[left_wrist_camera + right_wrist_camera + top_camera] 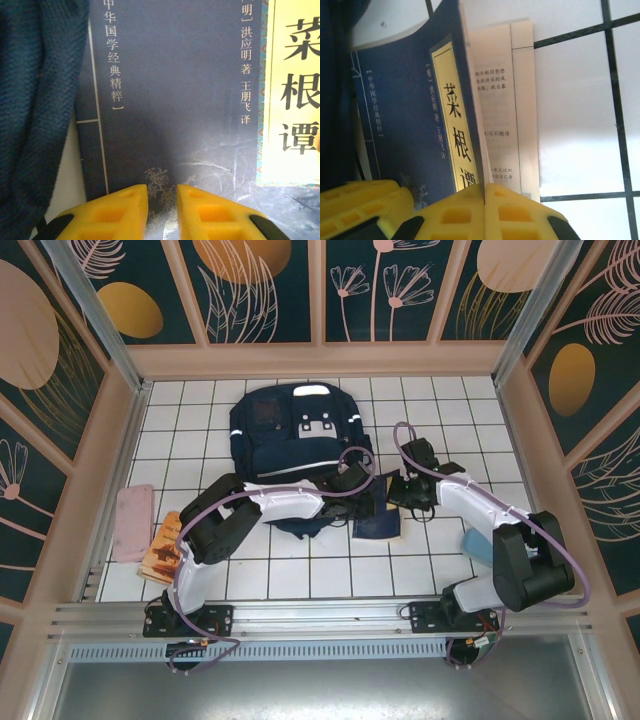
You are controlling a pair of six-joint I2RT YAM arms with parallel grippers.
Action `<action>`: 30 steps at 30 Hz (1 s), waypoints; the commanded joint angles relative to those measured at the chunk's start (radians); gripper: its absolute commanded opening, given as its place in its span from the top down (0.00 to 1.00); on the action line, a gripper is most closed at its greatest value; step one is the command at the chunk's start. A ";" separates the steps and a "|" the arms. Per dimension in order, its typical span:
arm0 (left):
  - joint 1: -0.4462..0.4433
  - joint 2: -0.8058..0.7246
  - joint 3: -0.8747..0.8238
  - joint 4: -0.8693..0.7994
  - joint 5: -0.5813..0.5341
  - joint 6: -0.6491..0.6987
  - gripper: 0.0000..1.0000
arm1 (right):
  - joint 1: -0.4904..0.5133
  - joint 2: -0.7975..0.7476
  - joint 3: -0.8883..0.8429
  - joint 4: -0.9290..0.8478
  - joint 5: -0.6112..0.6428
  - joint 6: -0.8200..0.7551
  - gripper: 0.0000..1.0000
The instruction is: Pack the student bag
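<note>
The student bag, navy with a thin white stripe, lies flat at the back middle of the tiled table. A navy book with a yellow title strip sits at the bag's near right corner. My right gripper is shut on the edge of the book's front cover, and white pages show beside it. My left gripper points at the cover with a narrow gap between its yellow fingers and nothing in it. Bag fabric lies to its left.
A pink flat item and an orange booklet lie at the table's left edge. A light-blue object rests by the right arm. Wooden walls enclose the table on three sides.
</note>
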 commanded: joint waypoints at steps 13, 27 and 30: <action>0.126 -0.405 -0.102 0.090 0.134 0.131 0.12 | -0.003 -0.242 0.219 -0.088 0.031 -0.042 1.00; 0.348 -0.649 -0.400 0.382 0.392 0.067 0.02 | -0.014 -0.210 0.318 0.175 -0.623 -0.071 1.00; 0.369 -0.676 -0.424 0.425 0.417 0.026 0.01 | -0.018 -0.186 0.321 0.206 -0.685 -0.065 1.00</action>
